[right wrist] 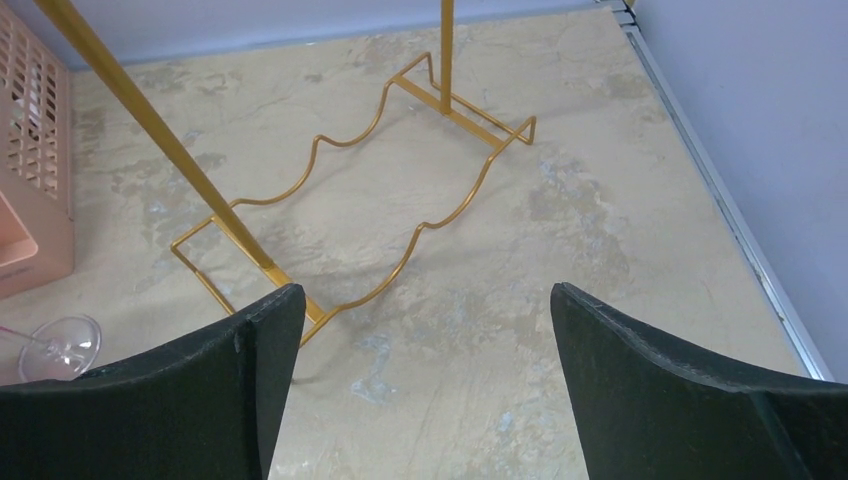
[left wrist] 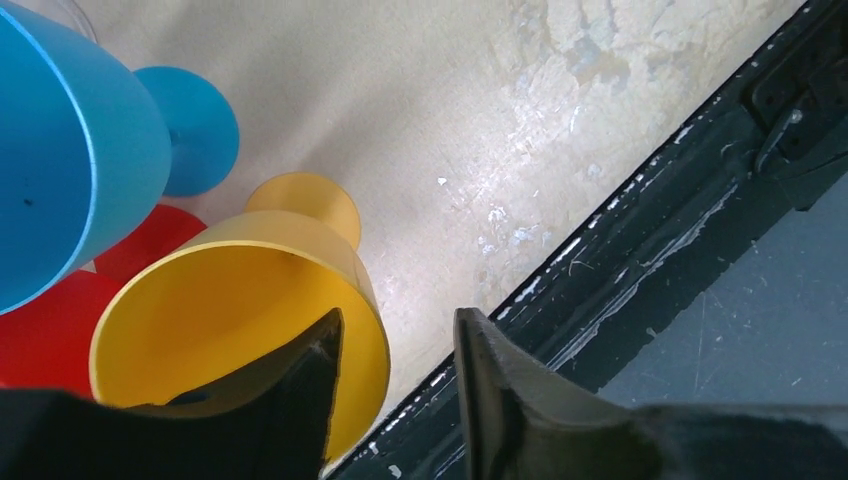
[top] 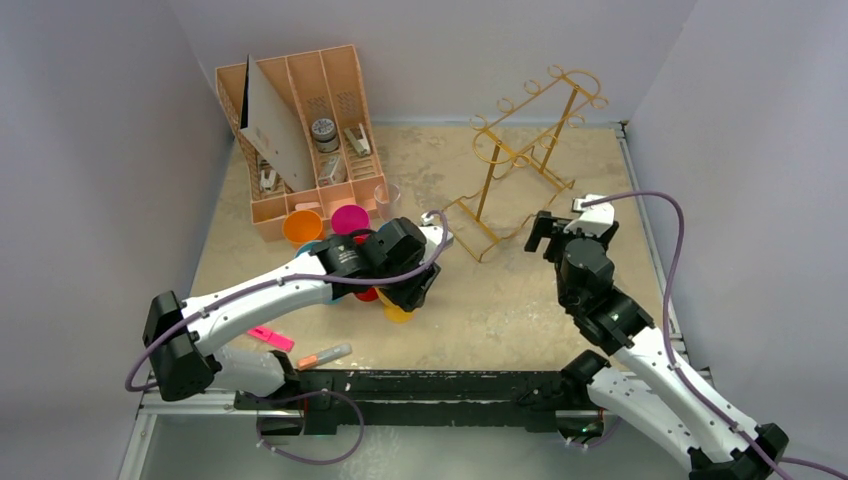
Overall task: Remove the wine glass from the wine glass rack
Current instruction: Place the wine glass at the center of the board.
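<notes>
The gold wire wine glass rack (top: 520,150) stands at the back right of the table with nothing on its looped arms. Its slanted post (right wrist: 155,130) and wavy base show in the right wrist view. My left gripper (top: 415,295) is low over a cluster of coloured goblets. It (left wrist: 395,315) is open, with one finger inside the mouth of the yellow wine glass (left wrist: 240,310) and the other outside its rim, apart from it. My right gripper (top: 562,218) is wide open and empty just right of the rack's base, as its wrist view (right wrist: 425,290) shows.
Blue (left wrist: 70,150) and red (left wrist: 50,330) goblets lie beside the yellow one. Orange (top: 302,227) and magenta (top: 350,219) cups sit by the tan organiser (top: 300,130). A clear glass foot (right wrist: 62,347) lies left of the rack. Markers (top: 270,338) lie near the black front rail (top: 430,385).
</notes>
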Robot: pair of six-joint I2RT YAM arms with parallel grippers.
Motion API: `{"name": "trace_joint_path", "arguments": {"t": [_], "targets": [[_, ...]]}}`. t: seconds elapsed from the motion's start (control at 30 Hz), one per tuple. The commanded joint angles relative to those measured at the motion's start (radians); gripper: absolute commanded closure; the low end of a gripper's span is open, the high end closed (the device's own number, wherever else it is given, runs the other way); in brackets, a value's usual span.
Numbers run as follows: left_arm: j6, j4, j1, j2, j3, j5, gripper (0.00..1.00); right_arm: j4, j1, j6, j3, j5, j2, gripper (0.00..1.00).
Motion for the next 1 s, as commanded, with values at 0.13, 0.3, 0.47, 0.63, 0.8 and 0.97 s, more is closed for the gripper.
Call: {"name": "trace_joint_path", "arguments": {"t": [0.13, 0.3, 0.47, 0.63, 0.8, 0.97], "targets": [[0.001, 0.003, -0.004, -0.115, 0.097, 0.057, 0.30, -0.235, -0.057, 0.267, 0.133, 0.040, 0.057, 0.04], [-0.026, -0.086, -0.003, -0.104, 0.191, -0.010, 0.26, -0.399, -0.350, 0.484, 0.189, -0.337, 0.153, 0.01], [-0.023, -0.201, 0.003, -0.066, 0.309, -0.129, 0.19, -0.384, -0.528, 0.565, 0.183, -0.595, 0.264, 0.01], [0.004, -0.246, 0.225, -0.061, 0.379, -0.042, 0.13, -0.346, -0.666, 0.636, 0.240, -0.790, 0.458, 0.01], [-0.004, -0.345, 0.324, -0.058, 0.508, -0.100, 0.11, -0.313, -0.740, 0.655, 0.356, -0.892, 0.677, 0.01], [0.016, -0.377, 0.447, -0.106, 0.480, -0.141, 0.05, -0.364, -0.759, 0.626, 0.563, -0.892, 0.918, 0.01]]}}
